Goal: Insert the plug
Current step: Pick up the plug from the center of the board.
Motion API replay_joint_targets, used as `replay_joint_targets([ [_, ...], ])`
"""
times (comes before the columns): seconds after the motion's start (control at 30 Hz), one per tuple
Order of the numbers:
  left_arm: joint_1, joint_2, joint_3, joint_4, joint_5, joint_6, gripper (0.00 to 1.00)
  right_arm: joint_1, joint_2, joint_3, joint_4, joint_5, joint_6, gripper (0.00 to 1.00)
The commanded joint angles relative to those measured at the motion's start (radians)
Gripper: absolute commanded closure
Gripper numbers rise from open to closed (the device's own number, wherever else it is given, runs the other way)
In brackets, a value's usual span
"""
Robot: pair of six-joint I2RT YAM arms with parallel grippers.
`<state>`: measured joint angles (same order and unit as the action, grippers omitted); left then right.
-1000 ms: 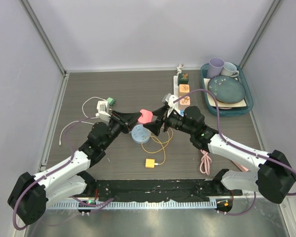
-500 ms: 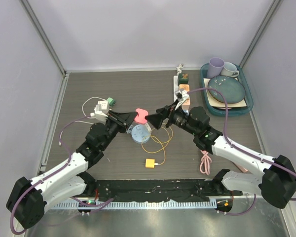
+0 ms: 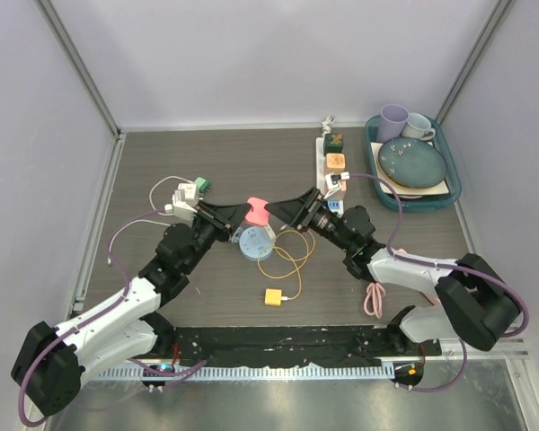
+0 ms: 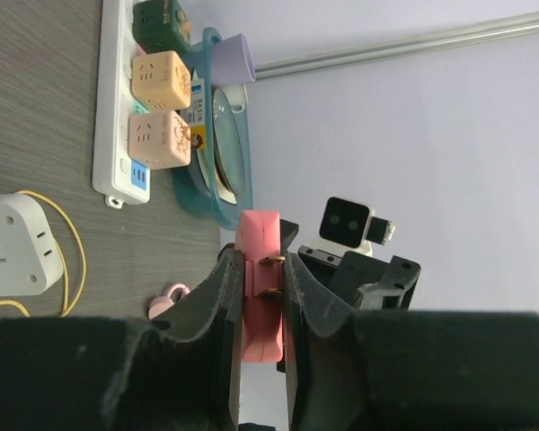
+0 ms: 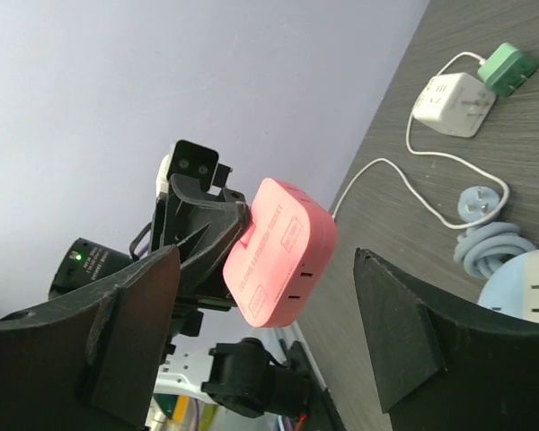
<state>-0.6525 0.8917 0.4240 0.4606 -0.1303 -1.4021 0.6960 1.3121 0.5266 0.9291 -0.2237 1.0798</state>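
On the tabletop point(image 3: 207, 162), right of middle, lies the white strip point(image 3: 322, 154). My left jaws pinch the pink plug point(image 3: 257, 213) in the air, mid-picture. My right jaws are wide beside it; they should close on it slowly, squarely.

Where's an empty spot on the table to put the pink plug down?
Bare table lies at the back, between the green plug and the power strip. The middle is crowded with the yellow cable and blue adapter.
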Motion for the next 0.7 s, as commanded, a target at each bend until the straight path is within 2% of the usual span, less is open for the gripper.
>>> replay_joint_targets([
  [0.0, 0.004, -0.02, 0.032, 0.07, 0.004, 0.011, 1.0, -0.001, 0.056, -0.007, 0.226, -0.026, 0.137, 0.18],
  [0.3, 0.004, -0.008, 0.027, 0.11, 0.018, -0.005, 1.0, -0.001, 0.139, 0.001, 0.335, -0.072, 0.204, 0.31],
  [0.37, 0.004, -0.004, 0.022, 0.121, 0.018, -0.008, 1.0, -0.001, 0.174, 0.0, 0.376, -0.088, 0.242, 0.36],
  [0.5, 0.004, -0.002, 0.019, 0.133, 0.02, -0.008, 1.0, 0.0, 0.245, 0.004, 0.511, -0.112, 0.311, 0.51],
  [0.67, 0.004, -0.002, 0.016, 0.139, 0.021, -0.008, 1.0, 0.01, 0.285, 0.019, 0.563, -0.129, 0.339, 0.53],
])
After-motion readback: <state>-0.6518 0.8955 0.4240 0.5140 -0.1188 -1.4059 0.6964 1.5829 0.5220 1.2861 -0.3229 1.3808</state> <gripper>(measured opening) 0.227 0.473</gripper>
